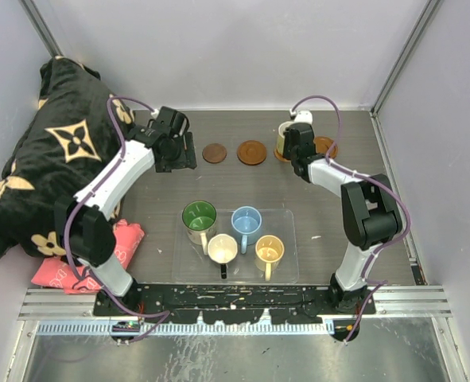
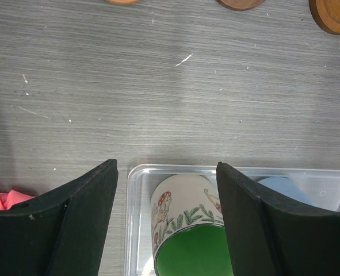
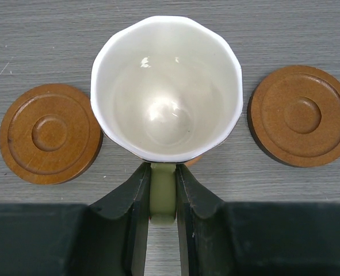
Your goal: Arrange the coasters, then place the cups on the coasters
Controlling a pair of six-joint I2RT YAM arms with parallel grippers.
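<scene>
Two fingers of my right gripper pinch the cup's handle. The cup stands just ahead of the tips, between one coaster and another coaster, with an orange-brown edge showing beneath it. My left gripper is spread and empty above the tray's corner, with the green cup below the gap.
</scene>
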